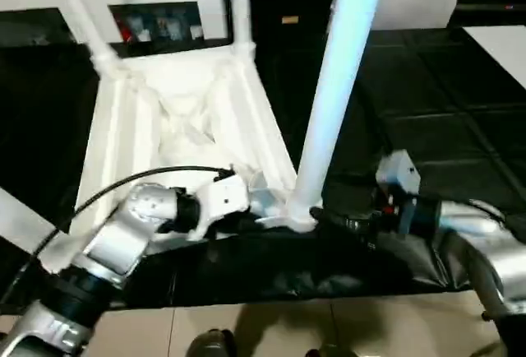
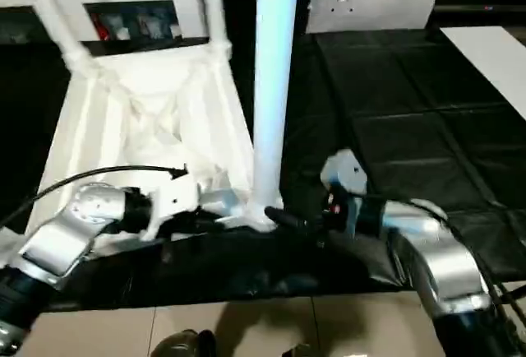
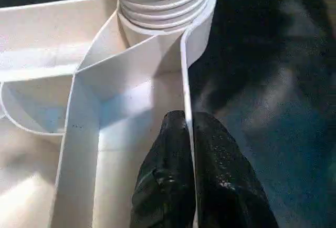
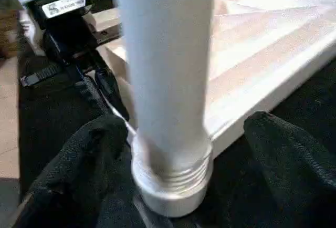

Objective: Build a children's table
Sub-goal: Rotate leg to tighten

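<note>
While upturned at frame centre, table top [image 1: 189, 118] | left gripper [image 3: 188, 133] jaws clamp its rim | right gripper [image 4: 181, 154] jaws released, flanking leg [image 4: 165, 81] in corner socket [image 4: 173, 188]

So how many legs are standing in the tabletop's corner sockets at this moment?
4. One tall leg stands in the near corner socket between the two grippers; two more, the far-left leg and far-right leg, rise from the far corners. The fourth leg stands in the near-left corner beside the left arm.

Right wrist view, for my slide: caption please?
Open right gripper flanks a white leg seated in the tabletop's corner socket.
</note>
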